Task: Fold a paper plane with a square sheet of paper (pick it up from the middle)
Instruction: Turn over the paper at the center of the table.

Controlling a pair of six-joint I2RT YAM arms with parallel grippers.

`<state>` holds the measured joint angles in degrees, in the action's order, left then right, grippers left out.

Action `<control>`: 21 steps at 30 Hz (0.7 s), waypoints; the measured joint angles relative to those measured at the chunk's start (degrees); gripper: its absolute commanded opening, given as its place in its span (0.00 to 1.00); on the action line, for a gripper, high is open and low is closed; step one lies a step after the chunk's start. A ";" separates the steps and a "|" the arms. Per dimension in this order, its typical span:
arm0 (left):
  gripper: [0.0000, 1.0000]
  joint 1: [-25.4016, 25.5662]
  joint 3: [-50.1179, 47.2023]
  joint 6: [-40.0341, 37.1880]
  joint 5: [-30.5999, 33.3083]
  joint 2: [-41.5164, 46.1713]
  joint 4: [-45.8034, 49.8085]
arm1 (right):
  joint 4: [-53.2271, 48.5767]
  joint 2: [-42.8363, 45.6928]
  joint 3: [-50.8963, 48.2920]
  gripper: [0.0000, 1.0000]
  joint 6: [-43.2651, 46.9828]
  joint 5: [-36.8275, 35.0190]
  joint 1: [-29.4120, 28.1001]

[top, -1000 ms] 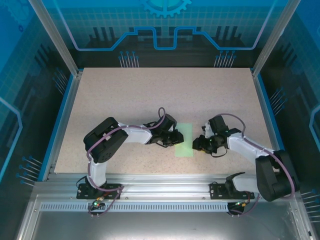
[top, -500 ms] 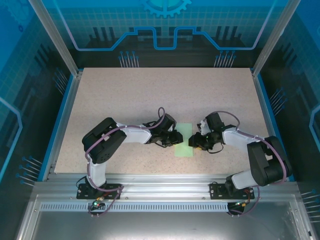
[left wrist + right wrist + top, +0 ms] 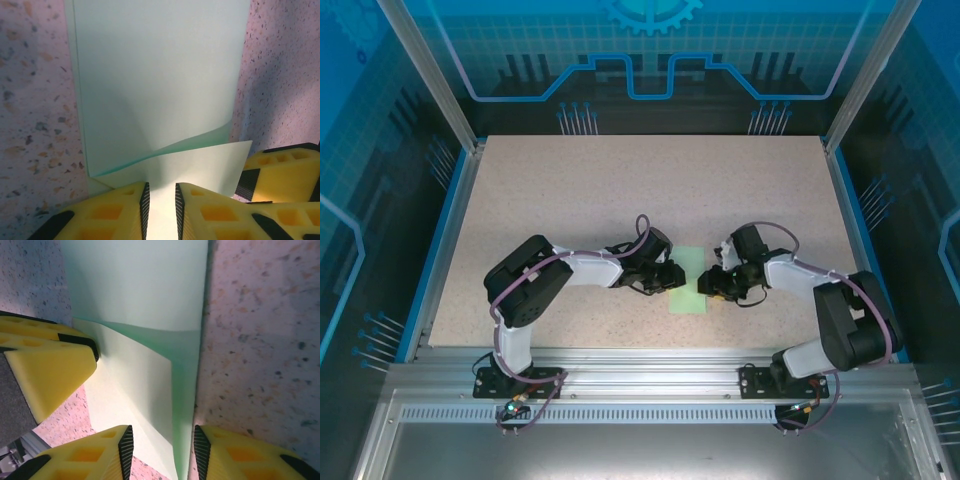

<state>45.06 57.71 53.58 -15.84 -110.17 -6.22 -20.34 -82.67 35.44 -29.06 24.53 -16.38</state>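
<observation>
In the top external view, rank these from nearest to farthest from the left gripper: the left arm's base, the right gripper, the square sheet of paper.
Measured from the left gripper:
1. square sheet of paper: right at its fingertips, just to its right.
2. right gripper: across the sheet, at its opposite edge.
3. left arm's base: much farther, toward the viewer and to the left.

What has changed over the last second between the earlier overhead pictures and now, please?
The right gripper moved left onto the right edge of the square sheet of paper, with its arm folding in closer. Nothing was visibly taken hold of or let go. The left gripper and the sheet stayed where they were.
</observation>
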 measured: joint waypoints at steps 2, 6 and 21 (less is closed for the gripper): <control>0.25 0.00 0.00 -0.02 0.02 0.00 0.00 | -0.44 0.33 0.50 0.41 0.20 -0.57 0.04; 0.25 0.00 0.00 -0.02 0.04 0.00 0.02 | 0.17 -0.87 0.90 0.39 0.15 -0.07 0.04; 0.24 0.00 0.00 -0.02 0.13 0.09 0.59 | 1.33 -3.78 1.11 0.32 -0.04 2.01 -0.09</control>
<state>45.06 57.71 53.56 -15.70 -110.08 -5.63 -19.00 -86.46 36.56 -29.10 26.55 -16.47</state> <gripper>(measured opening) 0.245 0.321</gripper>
